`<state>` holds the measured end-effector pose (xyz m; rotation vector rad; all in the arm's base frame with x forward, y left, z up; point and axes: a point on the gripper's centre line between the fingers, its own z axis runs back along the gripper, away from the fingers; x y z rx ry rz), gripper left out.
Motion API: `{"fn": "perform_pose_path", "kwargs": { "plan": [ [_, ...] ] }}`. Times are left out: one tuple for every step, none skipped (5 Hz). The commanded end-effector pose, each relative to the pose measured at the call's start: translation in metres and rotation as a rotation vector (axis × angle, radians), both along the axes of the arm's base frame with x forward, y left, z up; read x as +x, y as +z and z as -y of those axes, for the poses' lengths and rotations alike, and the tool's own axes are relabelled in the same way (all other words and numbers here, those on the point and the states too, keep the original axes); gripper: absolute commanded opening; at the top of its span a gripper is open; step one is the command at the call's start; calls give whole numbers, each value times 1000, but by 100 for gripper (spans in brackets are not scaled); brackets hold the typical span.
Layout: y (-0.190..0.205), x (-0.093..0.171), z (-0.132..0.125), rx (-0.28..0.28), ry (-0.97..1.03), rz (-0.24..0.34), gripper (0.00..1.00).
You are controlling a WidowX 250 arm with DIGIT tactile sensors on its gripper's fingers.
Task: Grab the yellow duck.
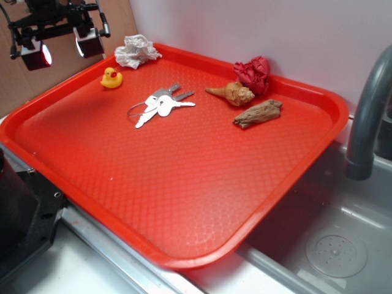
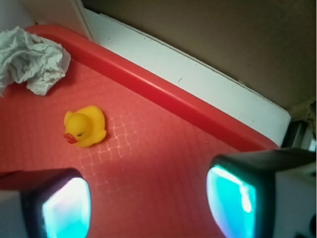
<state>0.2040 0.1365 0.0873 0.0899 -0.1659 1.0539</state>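
Observation:
A tiny yellow duck (image 1: pixel 111 78) with a red-orange beak sits on the red tray (image 1: pixel 184 184) near its back left corner. In the wrist view the duck (image 2: pixel 85 126) lies on the tray floor up and to the left of my fingers. My gripper (image 1: pixel 63 48) hangs in the air above the tray's left rim, left of the duck and well above it. It is open, with a wide gap and only bare tray (image 2: pixel 163 163) between the two pads (image 2: pixel 67 208). Nothing is held.
On the tray lie crumpled white paper (image 1: pixel 137 51), a bunch of keys (image 1: pixel 160 105), a tan spiral seashell (image 1: pixel 233 93), crumpled red paper (image 1: pixel 253 73) and a piece of brown wood (image 1: pixel 258 113). A grey faucet (image 1: pixel 367 116) stands over the sink (image 1: pixel 331 245) at right.

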Motion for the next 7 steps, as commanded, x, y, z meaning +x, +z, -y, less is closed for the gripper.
{"fn": "perform_pose_path", "kwargs": {
  "plan": [
    [2, -1, -10, 28, 45, 73, 100],
    [-13, 14, 3, 0, -11, 82, 100],
    [-21, 20, 5, -33, -37, 76, 100],
    [-23, 25, 6, -25, -50, 71, 100],
    [-23, 31, 7, -25, -47, 66, 100],
    [-27, 32, 6, -24, -47, 56, 100],
    [-37, 38, 2, -8, -29, 43, 100]
  ]
}}
